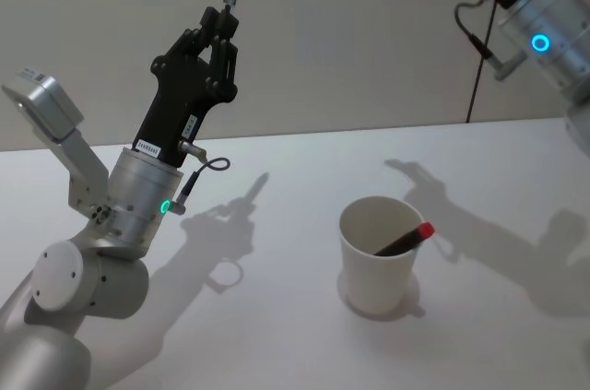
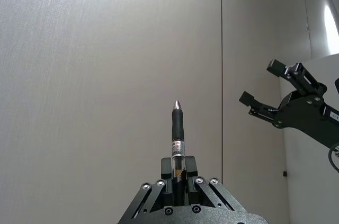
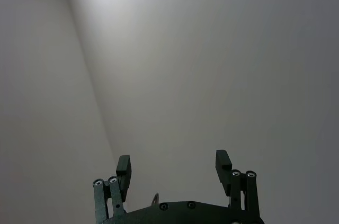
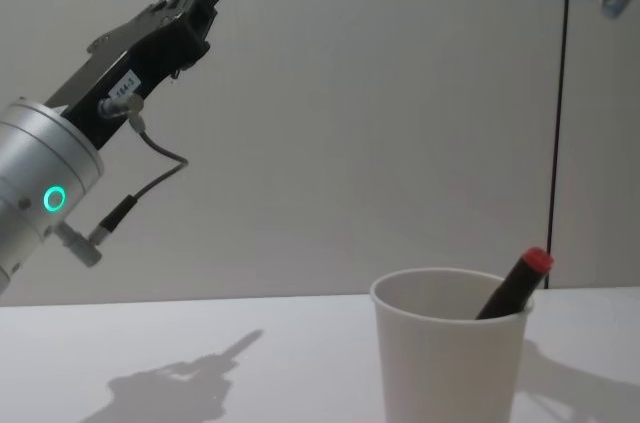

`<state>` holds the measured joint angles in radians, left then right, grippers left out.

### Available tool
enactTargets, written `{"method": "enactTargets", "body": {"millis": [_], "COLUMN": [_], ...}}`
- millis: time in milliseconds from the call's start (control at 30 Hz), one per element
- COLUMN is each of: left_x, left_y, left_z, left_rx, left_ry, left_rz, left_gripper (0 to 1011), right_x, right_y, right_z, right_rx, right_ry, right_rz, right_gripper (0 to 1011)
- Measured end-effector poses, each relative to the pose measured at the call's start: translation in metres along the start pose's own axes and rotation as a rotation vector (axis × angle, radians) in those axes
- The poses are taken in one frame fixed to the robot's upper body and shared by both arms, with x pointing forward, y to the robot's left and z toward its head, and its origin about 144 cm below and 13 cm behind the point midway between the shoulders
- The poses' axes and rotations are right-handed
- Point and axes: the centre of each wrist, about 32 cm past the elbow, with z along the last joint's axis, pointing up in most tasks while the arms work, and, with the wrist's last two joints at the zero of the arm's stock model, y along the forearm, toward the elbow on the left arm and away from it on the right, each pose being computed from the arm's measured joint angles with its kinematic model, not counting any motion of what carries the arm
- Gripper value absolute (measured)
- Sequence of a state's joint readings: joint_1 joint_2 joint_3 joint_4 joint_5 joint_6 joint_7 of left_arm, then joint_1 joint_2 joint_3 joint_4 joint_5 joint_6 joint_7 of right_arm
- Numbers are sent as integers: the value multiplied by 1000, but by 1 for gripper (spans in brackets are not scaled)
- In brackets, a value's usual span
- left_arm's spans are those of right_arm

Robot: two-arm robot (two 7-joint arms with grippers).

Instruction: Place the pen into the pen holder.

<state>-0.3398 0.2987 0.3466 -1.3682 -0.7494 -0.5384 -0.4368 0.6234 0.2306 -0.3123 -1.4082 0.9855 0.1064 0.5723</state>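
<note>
My left pincer (image 1: pixel 225 14) grips the pen (image 2: pixel 178 128), raised high with the tip pointing up. The pen holder (image 1: pixel 373 279) stands on the tabletop (image 1: pixel 277 344) at about 4 o'clock from it, well apart. A red-capped pen (image 1: pixel 406 240) leans on its rim at 2 o'clock. My right pincer (image 3: pixel 173 164) hangs high at the right, spread open. Open tabletop lies all round the pen holder.

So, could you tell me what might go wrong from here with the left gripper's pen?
1. The left gripper pinches the pen by one end, high and well away from the paper cup; turning it downward could let it slip.
2. A red-capped pen already leans on the cup's rim; the incoming pen may strike it or tip the cup.
The right gripper is open, raised aside.
</note>
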Motion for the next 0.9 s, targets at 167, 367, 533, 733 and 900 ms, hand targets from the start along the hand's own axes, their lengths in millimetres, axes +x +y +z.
{"method": "enactTargets", "body": {"millis": [167, 367, 533, 733, 900], "left_x": [0, 0, 0, 0, 0], "left_y": [0, 0, 0, 0, 0], "left_z": [0, 0, 0, 0, 0], "left_rx": [0, 0, 0, 0, 0], "left_ry": [0, 0, 0, 0, 0], "left_rz": [0, 0, 0, 0, 0], "left_gripper": [150, 150, 150, 150, 150], "right_x": [-1, -2, -3, -3, -1], "right_y": [-3, -5, -5, 0, 11], "right_z": [5, 9, 10, 9, 8], "right_rx": [-26, -48, -59, -70, -99], "right_ry": [36, 62, 77, 92, 128], "right_rz": [-27, -46, -53, -39, -16], "right_gripper": [1001, 1001, 1002, 1002, 1002]}}
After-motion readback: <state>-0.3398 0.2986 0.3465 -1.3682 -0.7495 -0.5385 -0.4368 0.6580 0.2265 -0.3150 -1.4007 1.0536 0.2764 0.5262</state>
